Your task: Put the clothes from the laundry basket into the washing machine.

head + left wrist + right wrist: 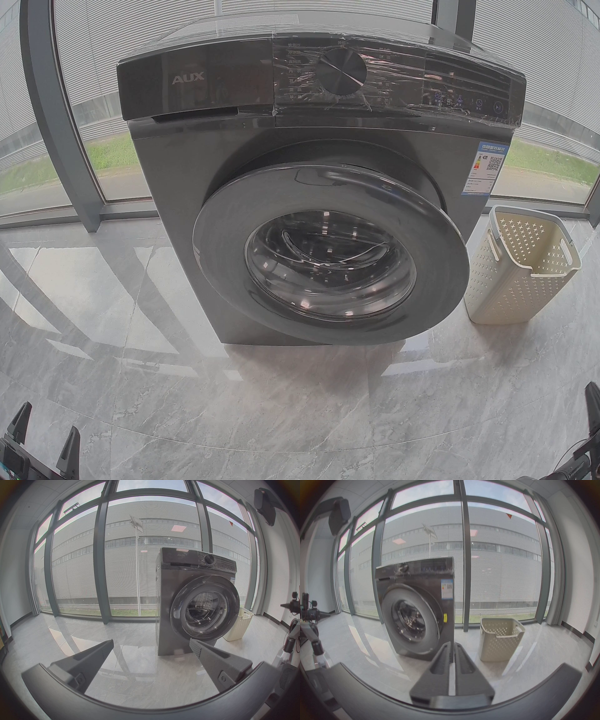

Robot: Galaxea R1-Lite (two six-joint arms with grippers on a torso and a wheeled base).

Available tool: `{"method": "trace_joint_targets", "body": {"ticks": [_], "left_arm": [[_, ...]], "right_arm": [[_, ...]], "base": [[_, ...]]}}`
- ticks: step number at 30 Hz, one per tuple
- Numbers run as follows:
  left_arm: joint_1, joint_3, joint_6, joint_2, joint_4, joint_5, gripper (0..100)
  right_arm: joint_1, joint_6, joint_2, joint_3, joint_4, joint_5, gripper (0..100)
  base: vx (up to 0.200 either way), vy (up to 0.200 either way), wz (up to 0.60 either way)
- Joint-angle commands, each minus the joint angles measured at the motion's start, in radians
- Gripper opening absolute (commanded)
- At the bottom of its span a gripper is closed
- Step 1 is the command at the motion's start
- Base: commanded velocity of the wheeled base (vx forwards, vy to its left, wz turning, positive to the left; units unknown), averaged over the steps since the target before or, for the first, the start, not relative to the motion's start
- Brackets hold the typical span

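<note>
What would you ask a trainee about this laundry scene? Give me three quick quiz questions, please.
1. Short answer: what does the laundry basket stand on, beside the washing machine?
2. True or false: the laundry basket is on the robot's left of the washing machine.
3. Look at the left pincer and the right pincer. Which is open? A. left B. right C. both

Key: 1. the floor; 2. false, it is on the robot's right; 3. A, and the right pincer is shut.
</note>
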Motion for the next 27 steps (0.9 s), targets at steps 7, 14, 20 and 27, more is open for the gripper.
{"method": "trace_joint_targets", "body": {"ticks": [7,14,20,27], "left_arm": [[0.000,0.016,0.005,-0.014,-0.002,-0.001,100],[0.000,0.016,0.002,-0.014,-0.002,-0.001,100],[0.000,0.016,0.006,-0.014,-0.002,-0.001,100],[0.000,0.016,0.008,-0.014,-0.002,-0.001,100]], "right_arm": [[0.098,0.087,0.455,-0.183,0.014,0.345,0],[0.166,0.096,0.844,-0.163,-0.261,0.424,0],[0.321,0.108,1.033,-0.170,-0.417,0.421,0],[0.358,0.116,1.197,-0.241,-0.426,0.409,0]], "base": [[0.086,0.000,0.00],[0.200,0.000,0.00],[0.167,0.000,0.00],[0.000,0.000,0.00]]}}
